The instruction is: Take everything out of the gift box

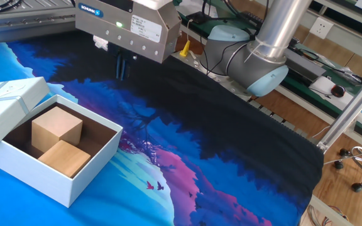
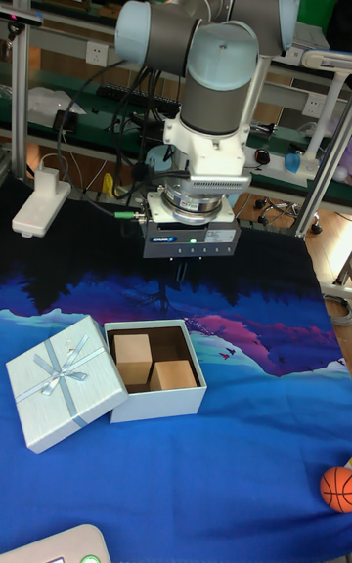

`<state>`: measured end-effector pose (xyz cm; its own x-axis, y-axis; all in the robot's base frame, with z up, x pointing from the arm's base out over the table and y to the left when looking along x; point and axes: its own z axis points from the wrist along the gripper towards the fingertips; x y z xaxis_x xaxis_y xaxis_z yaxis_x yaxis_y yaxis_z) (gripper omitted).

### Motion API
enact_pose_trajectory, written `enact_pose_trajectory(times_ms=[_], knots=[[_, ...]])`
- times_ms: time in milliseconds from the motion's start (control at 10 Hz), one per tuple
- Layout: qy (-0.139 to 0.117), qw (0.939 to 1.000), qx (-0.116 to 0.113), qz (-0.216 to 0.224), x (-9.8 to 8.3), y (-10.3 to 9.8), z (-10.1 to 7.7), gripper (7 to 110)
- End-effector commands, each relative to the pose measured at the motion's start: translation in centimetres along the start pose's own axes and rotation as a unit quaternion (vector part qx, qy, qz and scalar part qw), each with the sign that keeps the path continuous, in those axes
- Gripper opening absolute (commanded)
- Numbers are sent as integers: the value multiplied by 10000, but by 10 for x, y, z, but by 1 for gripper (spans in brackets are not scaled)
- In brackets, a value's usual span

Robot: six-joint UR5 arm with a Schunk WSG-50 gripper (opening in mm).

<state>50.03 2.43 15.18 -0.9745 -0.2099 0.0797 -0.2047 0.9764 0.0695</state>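
The open gift box (image 1: 61, 179) (image 2: 156, 403) sits at the left on the blue patterned cloth. Its bow-tied lid (image 1: 5, 100) (image 2: 64, 382) leans against the box's left side. Two wooden blocks are inside: a paler one (image 1: 56, 129) (image 2: 133, 350) at the back left and a tanner one (image 1: 65, 157) (image 2: 173, 374) in front of it. My gripper (image 1: 123, 66) (image 2: 166, 281) hangs above the cloth behind the box, well clear of it. Its thin dark fingers are pressed together with nothing between them.
An orange ball (image 2: 337, 488) lies at the cloth's front right edge. A white device (image 2: 39, 206) rests at the back left. The arm's base (image 1: 250, 63) and cluttered benches stand behind the table, and a metal post (image 1: 351, 113) rises at the right.
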Motion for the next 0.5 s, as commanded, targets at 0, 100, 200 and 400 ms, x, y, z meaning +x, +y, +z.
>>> enact_pose_trajectory(times_ms=[0,100,200,400], knots=[[129,9992,40,368,7,-2,-1,7],[366,9982,247,416,19,-12,-2,7],[382,9978,261,464,20,-13,-2,7],[209,9978,430,463,11,-21,-2,7]])
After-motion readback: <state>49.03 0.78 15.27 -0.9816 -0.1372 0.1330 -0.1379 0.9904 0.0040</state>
